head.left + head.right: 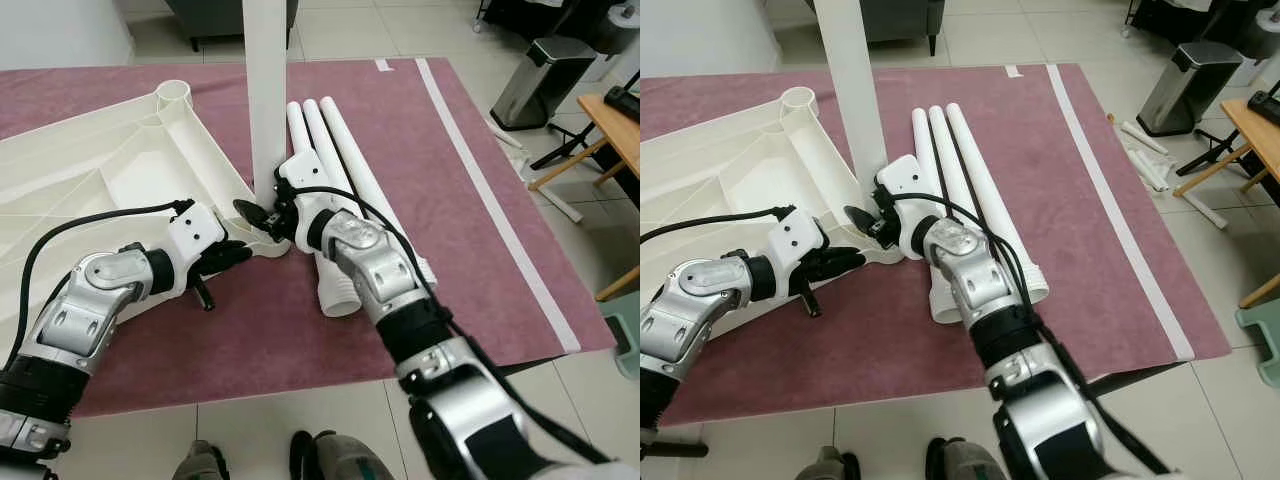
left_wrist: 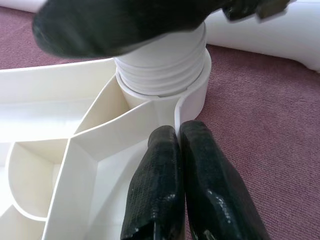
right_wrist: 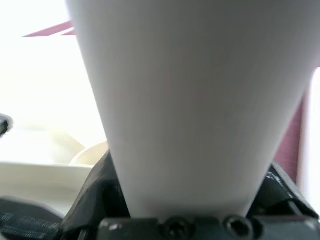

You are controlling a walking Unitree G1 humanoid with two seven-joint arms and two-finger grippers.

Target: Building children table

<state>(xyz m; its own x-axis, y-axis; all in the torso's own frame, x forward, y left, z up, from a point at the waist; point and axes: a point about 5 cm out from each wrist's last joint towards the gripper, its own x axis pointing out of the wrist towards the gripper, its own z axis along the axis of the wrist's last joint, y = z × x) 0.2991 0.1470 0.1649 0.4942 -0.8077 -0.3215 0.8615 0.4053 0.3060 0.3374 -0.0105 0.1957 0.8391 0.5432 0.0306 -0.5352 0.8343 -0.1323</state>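
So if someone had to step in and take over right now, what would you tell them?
Right claw: shut on the upright leg, low down near its threaded end, which stands in the corner socket of the upside-down tabletop.
Left claw: fingers together, pressed against the tabletop's rim beside that socket, steadying it.
Three spare legs lie side by side on the maroon rug, right of the tabletop.
Done: first leg seated in its socket; some threads still show, so it may need more turning.
Left: the other three legs.
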